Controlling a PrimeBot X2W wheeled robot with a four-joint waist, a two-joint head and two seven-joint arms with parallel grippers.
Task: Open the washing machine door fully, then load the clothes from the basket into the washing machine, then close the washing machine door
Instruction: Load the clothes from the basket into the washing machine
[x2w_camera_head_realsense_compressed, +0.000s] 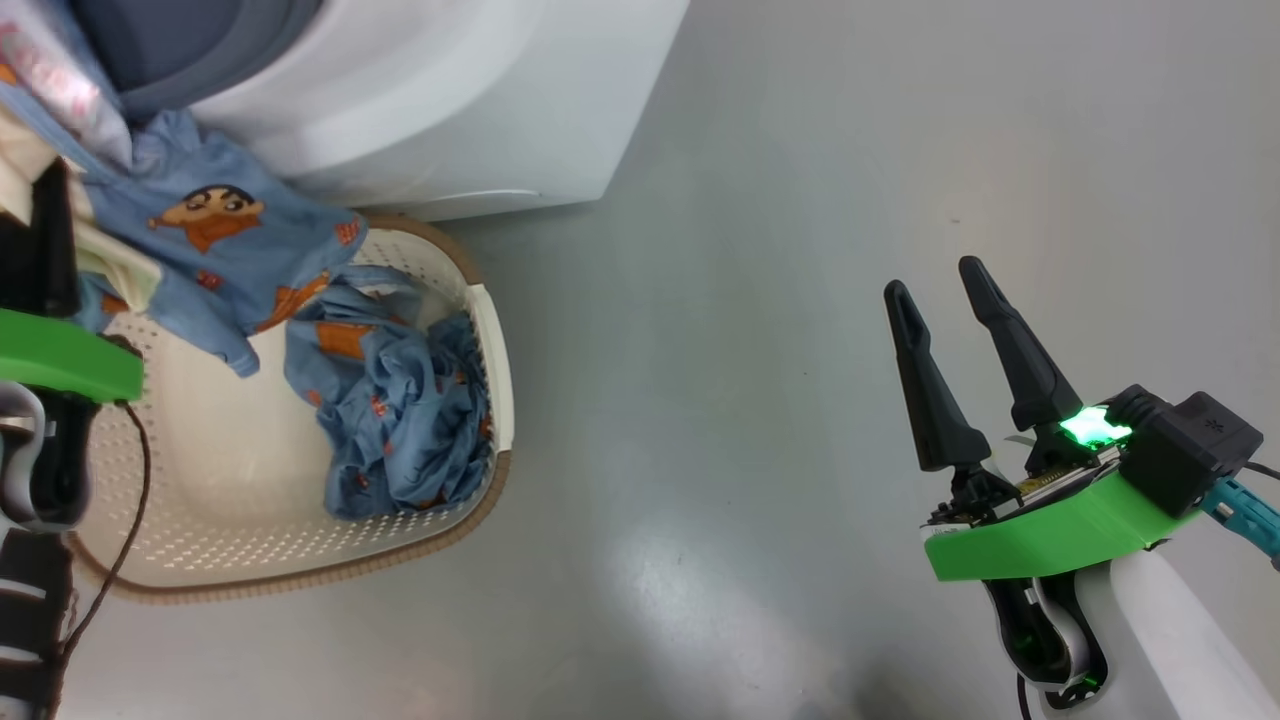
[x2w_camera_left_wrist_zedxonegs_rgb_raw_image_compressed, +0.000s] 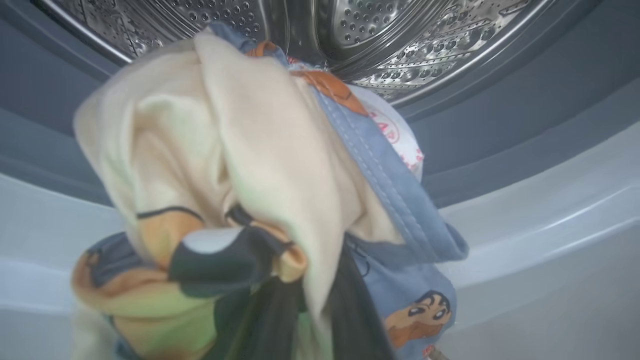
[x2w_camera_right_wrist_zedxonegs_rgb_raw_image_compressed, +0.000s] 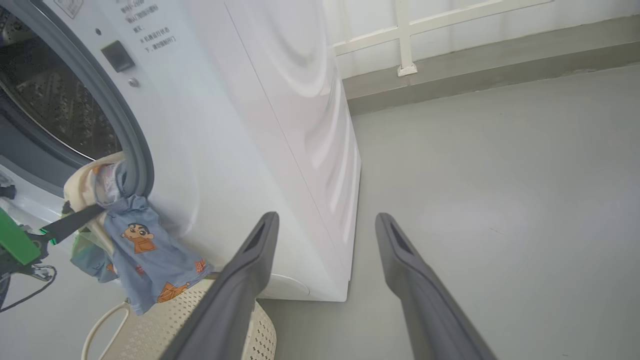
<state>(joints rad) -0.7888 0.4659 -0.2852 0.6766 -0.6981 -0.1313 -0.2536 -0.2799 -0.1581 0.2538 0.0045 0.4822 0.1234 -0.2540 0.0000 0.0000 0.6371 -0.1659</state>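
Observation:
My left gripper (x2w_camera_left_wrist_zedxonegs_rgb_raw_image_compressed: 310, 305) is shut on a bunch of the clothes (x2w_camera_left_wrist_zedxonegs_rgb_raw_image_compressed: 240, 150), light blue and cream, held up at the lower lip of the washing machine (x2w_camera_right_wrist_zedxonegs_rgb_raw_image_compressed: 240, 125) opening, with the steel drum (x2w_camera_left_wrist_zedxonegs_rgb_raw_image_compressed: 400, 40) just beyond. The garment's tail (x2w_camera_head_realsense_compressed: 220, 250) hangs down over the basket (x2w_camera_head_realsense_compressed: 495, 330). More blue clothes (x2w_camera_head_realsense_compressed: 400, 410) lie crumpled in the basket's right half. My right gripper (x2w_camera_head_realsense_compressed: 932, 278) hovers open and empty over the floor, well to the right. The washing machine door is out of view.
The basket stands on the grey floor right against the washer's front. A grey rubber gasket (x2w_camera_left_wrist_zedxonegs_rgb_raw_image_compressed: 500, 115) rings the opening. A white railing and low kerb (x2w_camera_right_wrist_zedxonegs_rgb_raw_image_compressed: 405, 65) run behind the machine. Bare floor (x2w_camera_head_realsense_compressed: 750, 400) lies between the basket and my right arm.

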